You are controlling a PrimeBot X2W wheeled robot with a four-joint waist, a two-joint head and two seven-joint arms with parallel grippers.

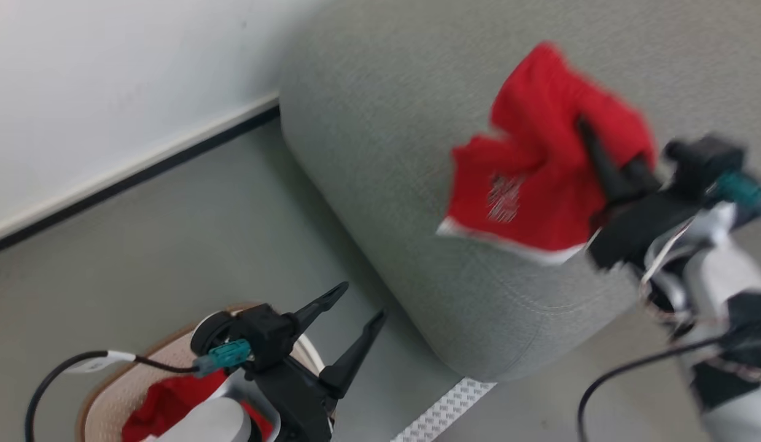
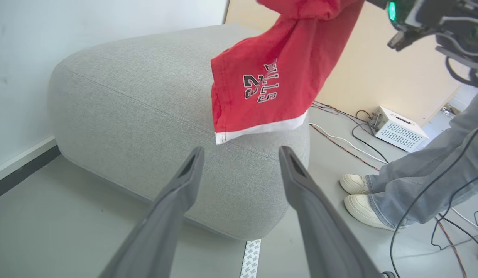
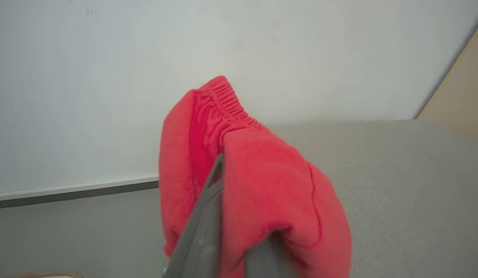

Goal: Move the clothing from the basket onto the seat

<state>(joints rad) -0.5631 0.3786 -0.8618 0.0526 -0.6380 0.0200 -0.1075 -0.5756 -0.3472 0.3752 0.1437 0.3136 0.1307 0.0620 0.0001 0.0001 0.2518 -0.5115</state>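
Head view: a red garment (image 1: 540,166) is pinched by the right gripper (image 1: 588,132) and hung over the seat (image 1: 368,135), near its front edge. The left gripper (image 1: 362,302) is spread wide and empty above the basket (image 1: 104,393), where more red clothing (image 1: 165,402) is seen.
Left wrist view: the garment's lower edge dangles just above the seat, apparently not laid down.
Right wrist view: fabric is clamped between closed fingers (image 3: 200,224).
Step judged: carry-over to the seat. Lowering and release well inside the edge are called for next.
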